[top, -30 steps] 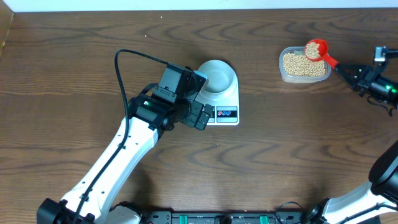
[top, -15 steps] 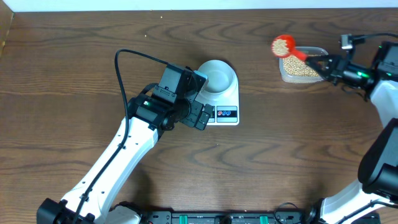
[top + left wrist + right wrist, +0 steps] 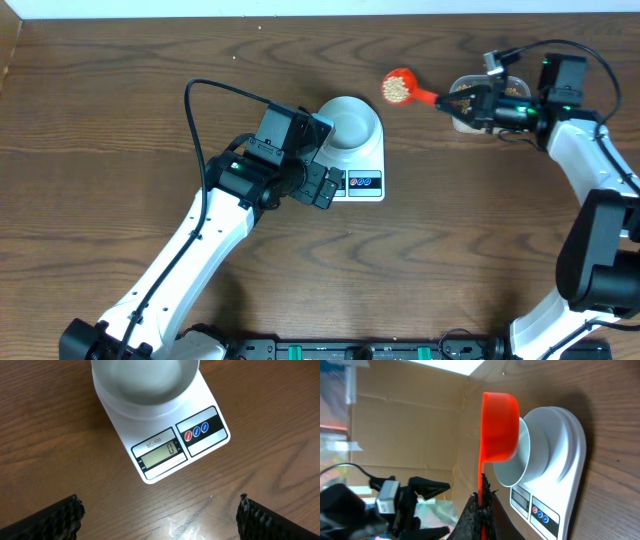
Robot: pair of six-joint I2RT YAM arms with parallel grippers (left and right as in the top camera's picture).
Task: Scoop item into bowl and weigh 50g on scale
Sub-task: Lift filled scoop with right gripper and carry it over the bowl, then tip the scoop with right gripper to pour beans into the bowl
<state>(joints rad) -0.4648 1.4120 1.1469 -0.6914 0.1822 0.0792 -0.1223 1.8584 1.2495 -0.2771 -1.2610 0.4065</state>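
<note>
Dark wood-grain table (image 3: pixel 120 90) — white scale (image 3: pixel 368 165) near its middle, clear plastic tub (image 3: pixel 460 118) toward the right

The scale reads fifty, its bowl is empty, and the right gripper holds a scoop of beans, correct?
No, the scale reads 0, as the left wrist view shows. Its bowl is empty, and the right gripper holds a scoop of beans.

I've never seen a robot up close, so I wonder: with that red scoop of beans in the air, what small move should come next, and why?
Probably bring the scoop sideways until it is over the bowl, before tipping. The right hand holds it loaded but short of the rim, the bowl looks empty, and the scale reads 0.
</note>
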